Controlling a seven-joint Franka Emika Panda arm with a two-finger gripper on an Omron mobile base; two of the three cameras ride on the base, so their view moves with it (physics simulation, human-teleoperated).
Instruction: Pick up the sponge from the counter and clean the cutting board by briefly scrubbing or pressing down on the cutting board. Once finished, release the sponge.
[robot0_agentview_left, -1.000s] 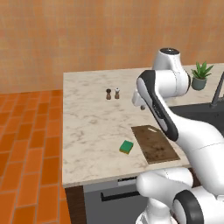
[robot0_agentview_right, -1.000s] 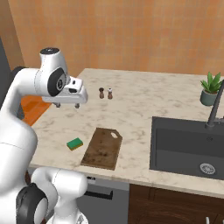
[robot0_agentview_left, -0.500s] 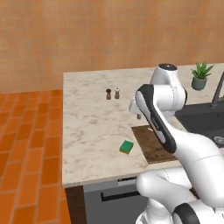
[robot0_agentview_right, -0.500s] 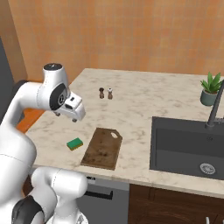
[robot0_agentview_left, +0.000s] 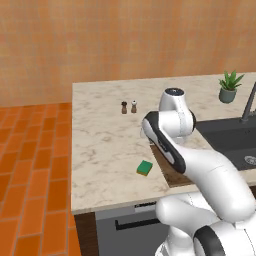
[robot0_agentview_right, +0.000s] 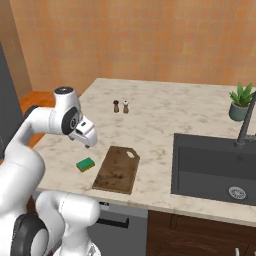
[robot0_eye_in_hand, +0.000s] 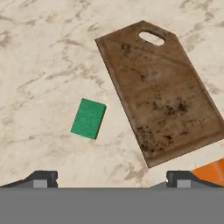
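Note:
The sponge (robot0_agentview_left: 145, 168) (robot0_agentview_right: 85, 164) lies flat on the counter (robot0_agentview_left: 105, 145) (robot0_agentview_right: 160, 120) near its front edge, green top up (robot0_eye_in_hand: 88, 118). Right beside it is the dark brown cutting board (robot0_agentview_right: 117, 169) (robot0_eye_in_hand: 162, 87), hole end pointing away from the edge; the arm covers most of the board (robot0_agentview_left: 161, 159) in the left base view. My gripper (robot0_agentview_right: 85, 134) (robot0_eye_in_hand: 111, 179) hangs above the counter over the sponge and board, pointing down. It is open, its fingertips (robot0_eye_in_hand: 41, 177) far apart with nothing between them.
Two small shakers (robot0_agentview_left: 129, 107) (robot0_agentview_right: 121, 106) stand further back on the counter. A dark sink (robot0_agentview_right: 215, 165) with a faucet (robot0_agentview_right: 247, 122) lies to the right, a potted plant (robot0_agentview_right: 240, 101) behind it. Orange tiled floor (robot0_agentview_left: 30, 175) drops off to the left.
The arm has folded down and forward, bringing the hand lower over the sponge and board. The jaws have stayed wide open. Sponge and board have not moved.

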